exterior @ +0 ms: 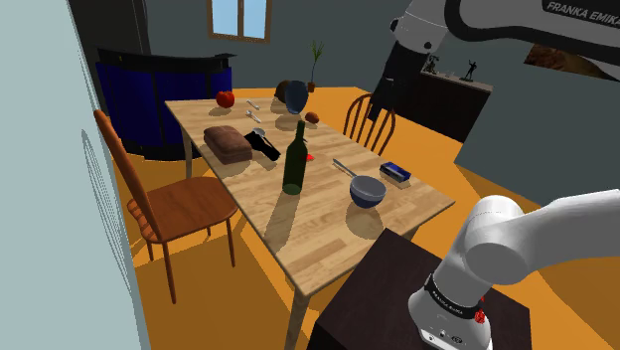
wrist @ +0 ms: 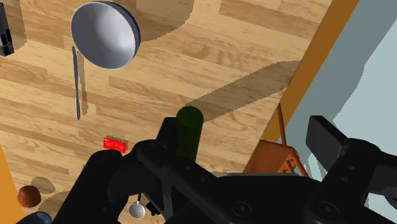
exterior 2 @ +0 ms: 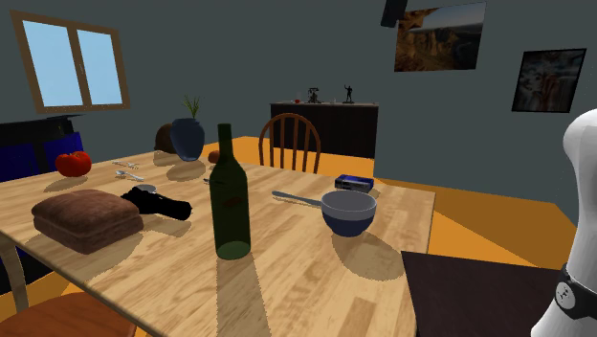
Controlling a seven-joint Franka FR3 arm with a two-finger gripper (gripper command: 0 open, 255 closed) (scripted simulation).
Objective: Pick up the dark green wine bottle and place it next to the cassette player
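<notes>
Wine bottle [exterior: 294, 159]: dark green, glossy, upright, middle of wooden table [exterior: 328, 239].
My gripper [wrist: 247, 130]: spread, empty, above it.
Neighbours: round blue bowl [exterior: 368, 191], brown loaf [exterior: 228, 142].
Cassette player [exterior: 395, 174]: flat blue box past bowl.

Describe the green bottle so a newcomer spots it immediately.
Start at the light wooden dining table. Near its centre a tall dark green bottle stands upright, between a brown loaf-shaped block and a dark blue round bowl. Nothing else there has its long narrow neck.
</notes>
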